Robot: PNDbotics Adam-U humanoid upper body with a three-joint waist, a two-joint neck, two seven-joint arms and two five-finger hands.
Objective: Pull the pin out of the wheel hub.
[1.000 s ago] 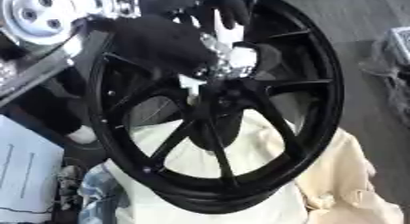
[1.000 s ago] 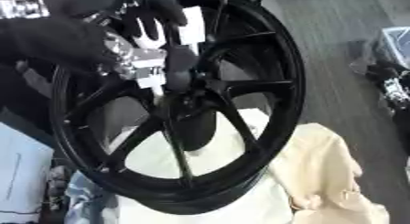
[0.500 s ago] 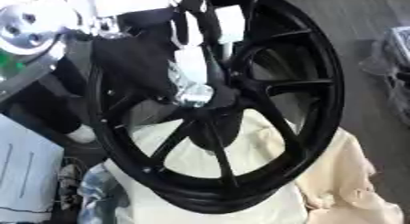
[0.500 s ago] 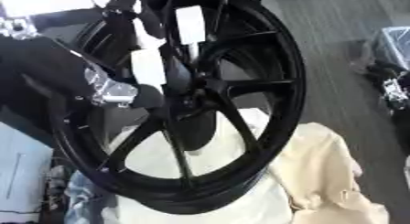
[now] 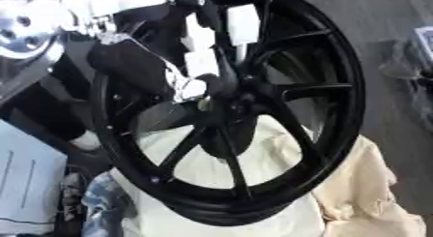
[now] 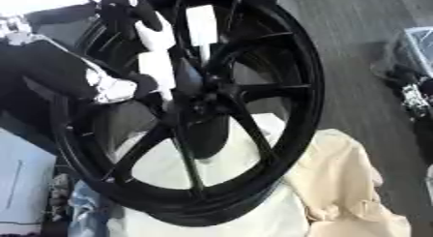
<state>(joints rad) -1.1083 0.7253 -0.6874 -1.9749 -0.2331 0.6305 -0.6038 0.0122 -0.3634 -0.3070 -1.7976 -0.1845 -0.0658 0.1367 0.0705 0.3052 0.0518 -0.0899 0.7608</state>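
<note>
A big black spoked wheel (image 5: 338,86) leans tilted on a cream cloth. My left arm comes in from the upper left through the spokes, and its left hand (image 5: 201,62) lies over the hub (image 5: 233,103). Its dark fingers (image 6: 201,23) reach in from the upper left, and the dark thumb sits just above the hub centre. A small pale spot (image 5: 203,104) shows at the hub beside the thumb; I cannot tell whether it is the pin. Nothing shows clearly held. My right hand is in no view.
The cream cloth (image 5: 355,192) spreads under and to the right of the wheel. A white box (image 5: 25,183) and blue-white fabric (image 5: 93,207) lie at the lower left. Dark clutter (image 6: 414,86) sits on the grey floor at the right edge.
My left forearm has swung down and to the left, bringing the thumb level with the hub. The fingers reach in from the upper left. The wheel has stayed put.
</note>
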